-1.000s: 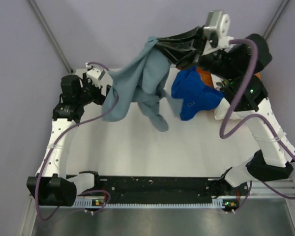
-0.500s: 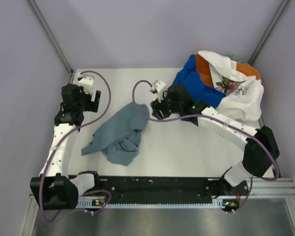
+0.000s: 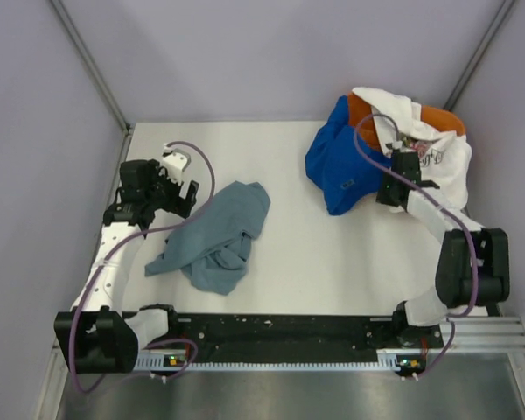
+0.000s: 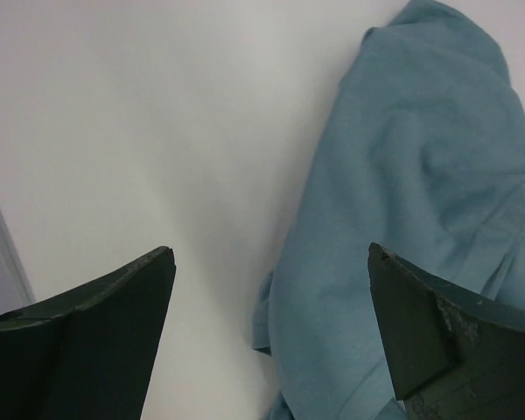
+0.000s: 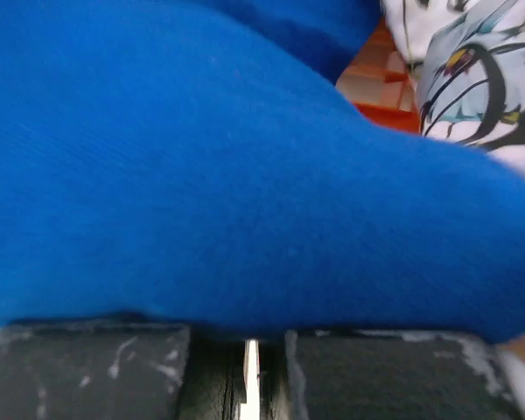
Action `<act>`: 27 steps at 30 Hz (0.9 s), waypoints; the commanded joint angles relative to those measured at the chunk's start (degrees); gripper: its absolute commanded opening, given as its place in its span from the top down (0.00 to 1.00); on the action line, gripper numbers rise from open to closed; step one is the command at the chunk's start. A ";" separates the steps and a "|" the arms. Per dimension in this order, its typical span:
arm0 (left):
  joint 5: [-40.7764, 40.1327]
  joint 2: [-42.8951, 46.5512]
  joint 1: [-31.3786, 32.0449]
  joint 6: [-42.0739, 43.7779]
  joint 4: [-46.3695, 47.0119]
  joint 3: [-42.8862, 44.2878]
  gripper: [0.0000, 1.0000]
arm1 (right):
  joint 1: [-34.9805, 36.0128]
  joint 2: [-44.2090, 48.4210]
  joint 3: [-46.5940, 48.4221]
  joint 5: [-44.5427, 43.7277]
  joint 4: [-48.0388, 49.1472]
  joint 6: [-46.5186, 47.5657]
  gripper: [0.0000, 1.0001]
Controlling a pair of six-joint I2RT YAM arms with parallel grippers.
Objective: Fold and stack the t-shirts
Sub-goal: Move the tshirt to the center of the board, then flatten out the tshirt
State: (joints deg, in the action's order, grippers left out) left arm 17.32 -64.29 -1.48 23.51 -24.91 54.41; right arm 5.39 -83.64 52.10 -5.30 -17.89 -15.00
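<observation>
Left gripper (image 4: 269, 254): spread wide, holding nothing, poised just above the far-left edge of the slate-blue shirt (image 3: 217, 236), no contact visible. Right gripper (image 5: 247, 343): closed almost to a slit, well to the right of the slate-blue shirt, pushed up against the royal blue shirt (image 3: 337, 166). Tips buried under blue folds, so pinched cloth or none, impossible to tell. Further right and back from the slate-blue shirt, a heap: white floral shirt (image 3: 437, 162) draped partly over an orange basket (image 3: 437, 116).

Slate-blue shirt itself crumpled on the counter (image 3: 315, 262), apart from the rest. Probably light, limp and shapeless when lifted, with no stiffness to push against and little slip. Best pinched at two outer corners, or at the shoulders once found, then drawn flat. Long axis roughly diagonal, from a broad far-right lobe down to a thin near-left tail. Collar and hem lost in the bunching, so heading unknown.
</observation>
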 commanded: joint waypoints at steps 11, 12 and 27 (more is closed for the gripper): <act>10.54 1.28 4.37 9.09 -6.11 -3.96 0.01 | -6.71 -13.42 29.59 -9.10 -6.20 2.96 1.00; 10.37 1.01 5.16 10.23 -6.47 -4.49 0.01 | -6.01 -10.35 26.94 -9.98 -5.67 2.70 0.95; 3.34 4.08 13.70 16.92 -16.49 -9.14 0.01 | 28.50 24.05 -4.97 1.50 12.23 -5.11 0.11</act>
State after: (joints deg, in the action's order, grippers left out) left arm 23.51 -64.58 12.80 38.57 -37.76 46.00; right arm 22.41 -58.87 53.52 -11.88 -16.69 -16.69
